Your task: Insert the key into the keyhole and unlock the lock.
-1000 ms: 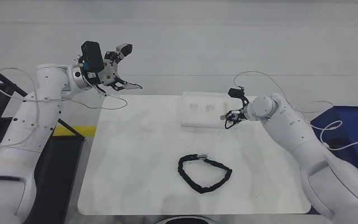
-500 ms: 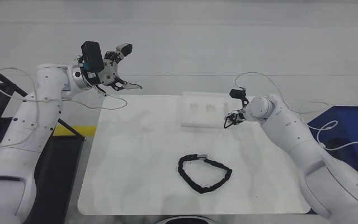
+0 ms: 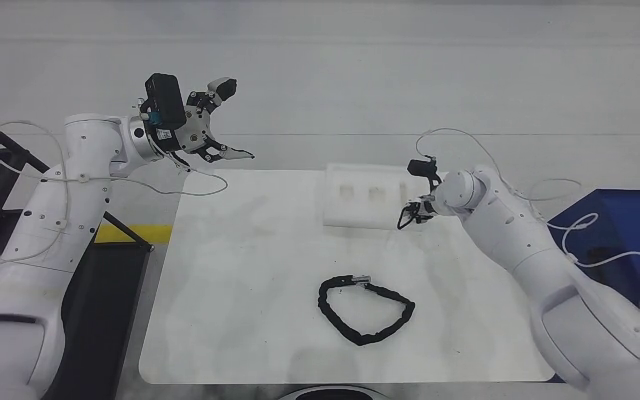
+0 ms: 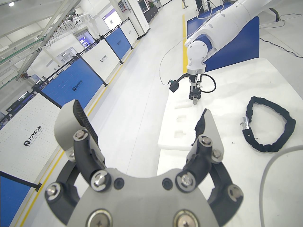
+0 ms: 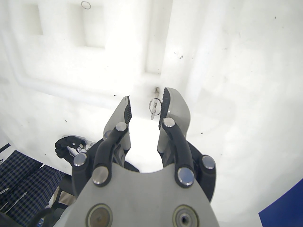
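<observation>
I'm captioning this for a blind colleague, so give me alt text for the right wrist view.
The right gripper hangs with open fingers on either side of a small key on a ring, at the edge of a white foam tray.

The foam block point(image 3: 365, 195) sits at the far edge of the table point(image 3: 250, 300), right of the middle. The chain lock point(image 3: 365, 310) lies nearer the front, well apart from the block. The key point(image 5: 154, 106) lies at the block's front edge, near its right corner, between the spread fingers of the right gripper point(image 5: 145, 95) above it, while the left gripper point(image 3: 237, 122), fingers apart, hangs beyond the table's far left corner.
</observation>
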